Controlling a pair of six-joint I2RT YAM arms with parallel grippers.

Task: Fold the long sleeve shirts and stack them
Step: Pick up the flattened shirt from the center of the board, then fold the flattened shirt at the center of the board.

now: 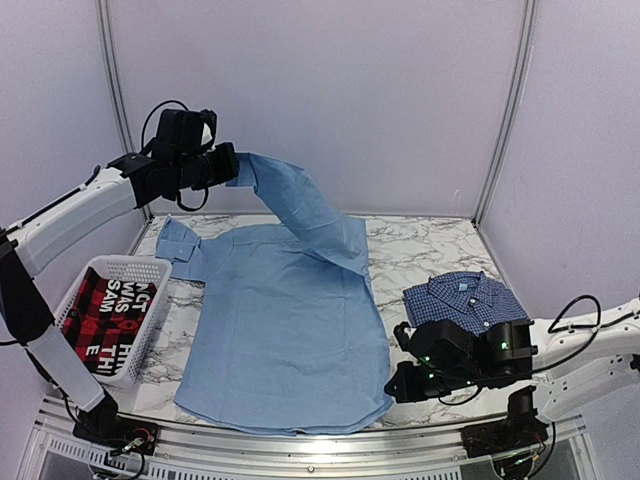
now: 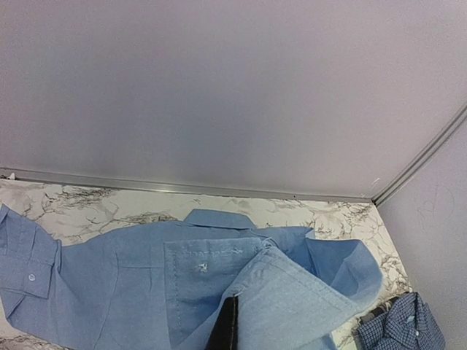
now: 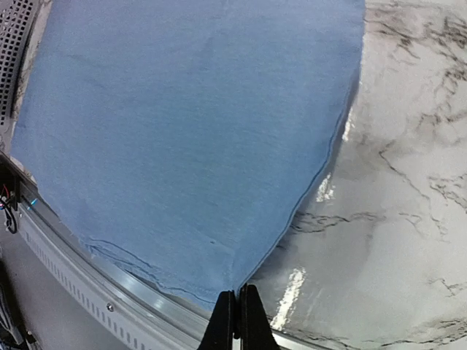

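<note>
1. The light blue shirt [image 1: 285,320] lies spread flat in the middle of the tabletop [image 1: 430,245]. Its collar points to the top of the overhead frame and its hem reaches the lower edge.
2. The left gripper [image 1: 238,168] is high in the upper left of the overhead view. Its jaws are clamped on the end of one sleeve, which rises from the shirt's upper right shoulder and slants up to it.
3. The other sleeve lies flat at the upper left of the shirt, cuff near the basket [image 1: 122,268].
4. The right gripper [image 3: 236,293] sits low at the shirt's lower right corner, jaws together and pinching the tip of the hem.
5. The dark blue checked shirt [image 1: 465,297] lies folded on the right of the tabletop, just above the right arm and apart from the light blue one.
6. The white basket at the left edge holds a red-and-black garment [image 1: 105,320] with white letters.
</note>
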